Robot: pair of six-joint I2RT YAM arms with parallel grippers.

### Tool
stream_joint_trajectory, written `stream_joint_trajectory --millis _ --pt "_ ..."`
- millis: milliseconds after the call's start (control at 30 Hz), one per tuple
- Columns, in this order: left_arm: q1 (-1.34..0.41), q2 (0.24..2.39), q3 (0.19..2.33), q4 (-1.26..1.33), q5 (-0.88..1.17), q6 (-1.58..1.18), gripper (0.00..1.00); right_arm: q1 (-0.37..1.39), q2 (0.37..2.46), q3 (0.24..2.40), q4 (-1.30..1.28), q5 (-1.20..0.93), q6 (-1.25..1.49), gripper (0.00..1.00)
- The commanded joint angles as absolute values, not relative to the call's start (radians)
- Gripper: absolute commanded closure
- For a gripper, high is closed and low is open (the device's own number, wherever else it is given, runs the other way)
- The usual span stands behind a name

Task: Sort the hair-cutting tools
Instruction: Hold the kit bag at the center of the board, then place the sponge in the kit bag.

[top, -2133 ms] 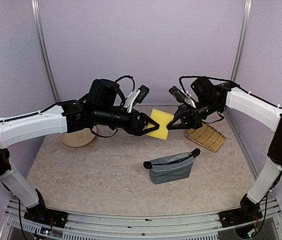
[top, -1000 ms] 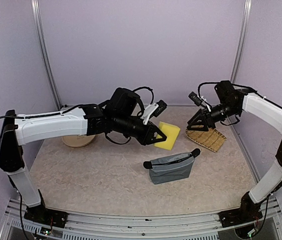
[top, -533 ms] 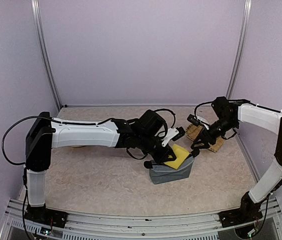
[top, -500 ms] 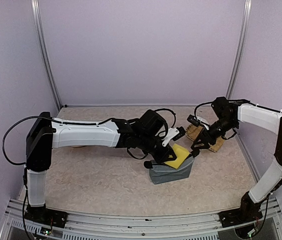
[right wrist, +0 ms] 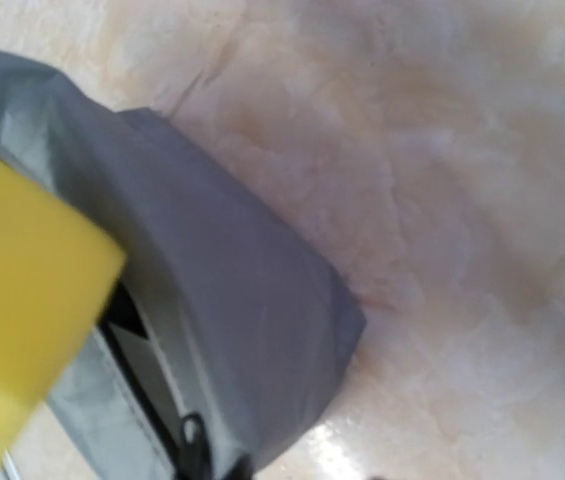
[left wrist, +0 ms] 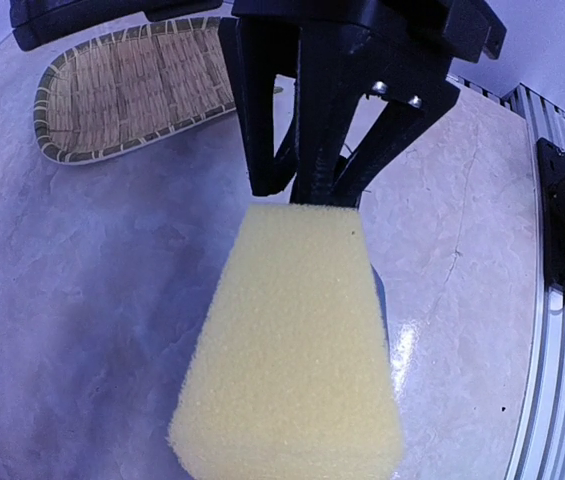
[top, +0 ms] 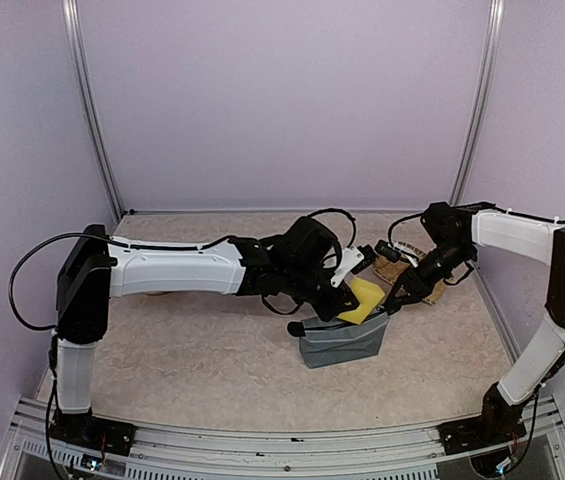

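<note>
Sponge (left wrist: 292,340) clenched in left pincer (left wrist: 307,195) — long axis tilted down toward pouch (top: 340,340), right pincer (top: 400,297) state unclear

Your left arm (top: 172,272) is reaching far across toward the right, stretching low and nearly level, with its wrist bending downward at the end. Your left gripper (left wrist: 305,195) is pinching the top edge of a yellow sponge (left wrist: 297,340), with both jaws pressing against it. Your right arm (top: 512,232) is folding inward from the right, its forearm angling down and to the left. It is holding your right gripper (top: 402,296) low and near the left one, and the state of its jaws is unclear.
</note>
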State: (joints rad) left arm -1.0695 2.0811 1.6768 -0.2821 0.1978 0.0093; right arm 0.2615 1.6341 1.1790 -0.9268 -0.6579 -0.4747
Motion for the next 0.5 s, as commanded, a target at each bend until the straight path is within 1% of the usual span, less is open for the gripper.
stream_joint_trajectory --millis 0,100,133,367,467 --pt "-1.083 2.115 1.677 -0.235 0.167 0.03 1.0 0.267 1.654 1.175 -0.958 -0.699 -0.463 0.81" --pt "-1.089 2.117 1.663 -0.226 0.155 0.036 1.0 0.265 1.663 1.18 -0.967 -0.723 -0.467 0.97" --pt "-1.092 2.118 1.659 -0.226 0.145 0.041 1.0 0.264 1.665 1.181 -0.97 -0.734 -0.47 1.0" --pt "-1.106 2.145 1.623 -0.264 0.029 0.057 1.0 0.261 1.67 1.186 -1.002 -0.818 -0.505 1.0" --pt "-1.109 2.145 1.597 -0.291 0.014 0.056 1.0 0.26 1.669 1.188 -1.008 -0.825 -0.511 1.0"
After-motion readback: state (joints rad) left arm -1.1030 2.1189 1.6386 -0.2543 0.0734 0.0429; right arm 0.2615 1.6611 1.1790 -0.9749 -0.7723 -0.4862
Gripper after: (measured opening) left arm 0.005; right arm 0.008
